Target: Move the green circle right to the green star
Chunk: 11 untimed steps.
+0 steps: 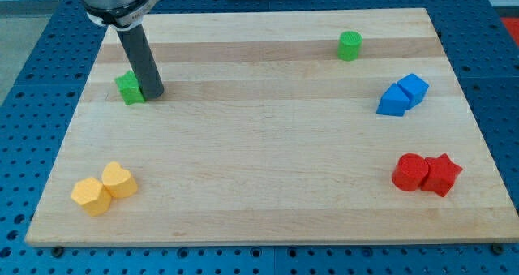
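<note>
While the rod stands at the view's upper left, my tip [153, 94] rests on the bench [259, 218] touching, or all but touching, the right side of the green star [128, 88]. This tool is a plain rod with nothing to spread or pinch, and it holds nothing. Below it, near the bench's lower left corner, two yellow blocks [103, 189] sit pressed against each other, shapes hard to make out.

Going rightward, the broad middle of the bench carries nothing. The green circle [349, 45], the block to be moved, stands near the top edge, far to the right of my tip and a little higher in the view. It is a short cylinder, so it has no long axis to line up with. As I judge it, the move turns on this: the circle must travel leftward toward the star, so my tip has to get round to the circle's right side first. The lane between circle and star looks free, though the top edge runs close to the circle.

Further right, two blue blocks [402, 95] touch each other near the right edge, and below them a red cylinder [409, 173] touches a red star [442, 174]; all are well apart from the lane.
</note>
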Motion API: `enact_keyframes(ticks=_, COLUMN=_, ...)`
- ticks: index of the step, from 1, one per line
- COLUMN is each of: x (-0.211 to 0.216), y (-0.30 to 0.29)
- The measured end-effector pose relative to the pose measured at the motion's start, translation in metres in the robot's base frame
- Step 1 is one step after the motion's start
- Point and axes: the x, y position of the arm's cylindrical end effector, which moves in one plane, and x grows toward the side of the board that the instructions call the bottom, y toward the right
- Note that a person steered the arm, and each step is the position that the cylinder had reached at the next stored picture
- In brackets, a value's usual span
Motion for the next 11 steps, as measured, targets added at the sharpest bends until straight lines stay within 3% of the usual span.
enact_keyframes(ticks=1, x=0.0, y=0.005)
enact_keyframes(ticks=3, x=-0.001, y=0.156)
enact_keyframes(ticks=5, x=-0.001, y=0.262)
enact_keyframes(ticks=7, x=-0.001, y=0.29)
enact_keyframes(ticks=8, x=-0.011, y=0.352)
enact_keyframes(ticks=9, x=-0.015, y=0.353)
enact_keyframes(ticks=11, x=-0.067, y=0.361)
